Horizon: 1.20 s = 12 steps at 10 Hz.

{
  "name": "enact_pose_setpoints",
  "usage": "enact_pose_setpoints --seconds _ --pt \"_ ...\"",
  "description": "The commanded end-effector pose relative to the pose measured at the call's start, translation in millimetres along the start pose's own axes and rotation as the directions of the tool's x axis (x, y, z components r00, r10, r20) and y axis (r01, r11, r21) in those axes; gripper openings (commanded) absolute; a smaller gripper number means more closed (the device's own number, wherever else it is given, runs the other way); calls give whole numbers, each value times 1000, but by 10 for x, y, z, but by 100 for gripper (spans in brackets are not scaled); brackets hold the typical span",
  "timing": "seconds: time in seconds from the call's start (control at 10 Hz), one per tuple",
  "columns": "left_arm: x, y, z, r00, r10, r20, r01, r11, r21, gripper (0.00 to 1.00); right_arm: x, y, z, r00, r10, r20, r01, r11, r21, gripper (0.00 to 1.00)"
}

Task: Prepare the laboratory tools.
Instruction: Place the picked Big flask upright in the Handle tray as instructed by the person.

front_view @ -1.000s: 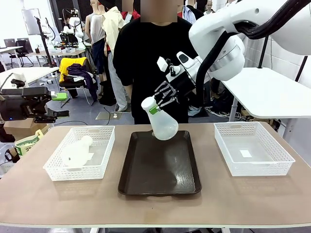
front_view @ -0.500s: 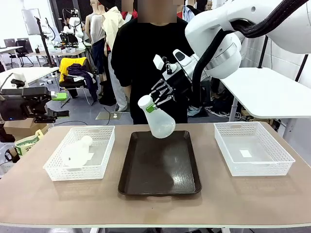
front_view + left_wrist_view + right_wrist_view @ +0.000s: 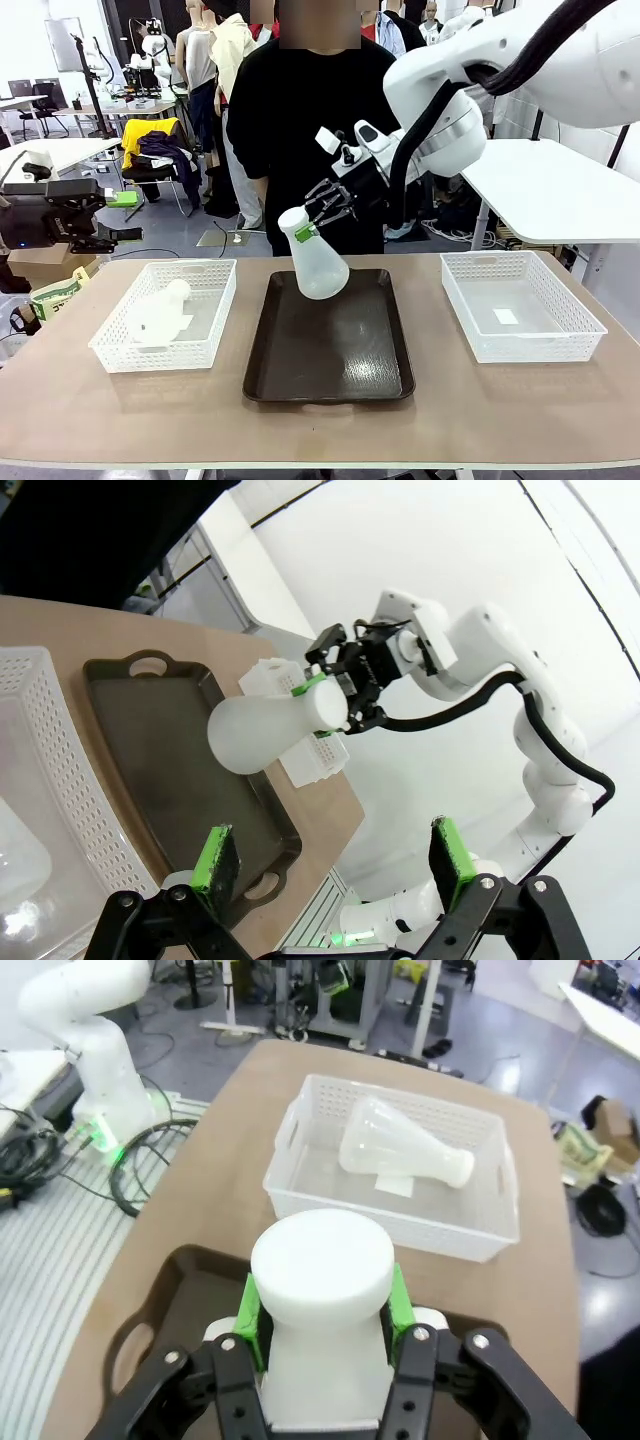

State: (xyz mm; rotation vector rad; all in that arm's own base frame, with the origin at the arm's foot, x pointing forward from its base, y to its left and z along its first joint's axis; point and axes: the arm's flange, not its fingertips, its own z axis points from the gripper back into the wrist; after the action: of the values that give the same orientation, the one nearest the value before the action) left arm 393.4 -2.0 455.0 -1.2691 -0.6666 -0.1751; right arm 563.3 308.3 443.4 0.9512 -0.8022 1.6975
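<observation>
Shifted left, right pincer (image 3: 308, 229) pinches flask (image 3: 321, 268) over, perhaps touching, the dark tray (image 3: 330, 350) on tan table (image 3: 150, 410).

In the right wrist view the mouth of the held flask (image 3: 322, 1260) hides its body and much of the tray (image 3: 170, 1295), and the left wrist view's edge cuts off the second flask (image 3: 18, 865).
</observation>
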Motion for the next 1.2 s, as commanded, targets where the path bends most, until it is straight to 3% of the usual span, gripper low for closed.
enact_pose_setpoints --seconds 0.0,0.2,0.5,1.1 --pt "4 4 -19 1000 11 7 -11 1000 5 100 -291 -241 -5 995 1 103 -3 1000 19 0" --pt "4 4 -19 1000 11 7 -11 1000 5 100 -484 -282 -51 987 -7 161 6 1000 6 0" --pt "4 4 -19 1000 11 7 -11 1000 5 100 -756 -351 -56 958 79 276 -85 996 9 0" --pt "4 4 -19 1000 11 7 -11 1000 5 100 -1097 -425 18 952 29 305 -23 999 -22 0"
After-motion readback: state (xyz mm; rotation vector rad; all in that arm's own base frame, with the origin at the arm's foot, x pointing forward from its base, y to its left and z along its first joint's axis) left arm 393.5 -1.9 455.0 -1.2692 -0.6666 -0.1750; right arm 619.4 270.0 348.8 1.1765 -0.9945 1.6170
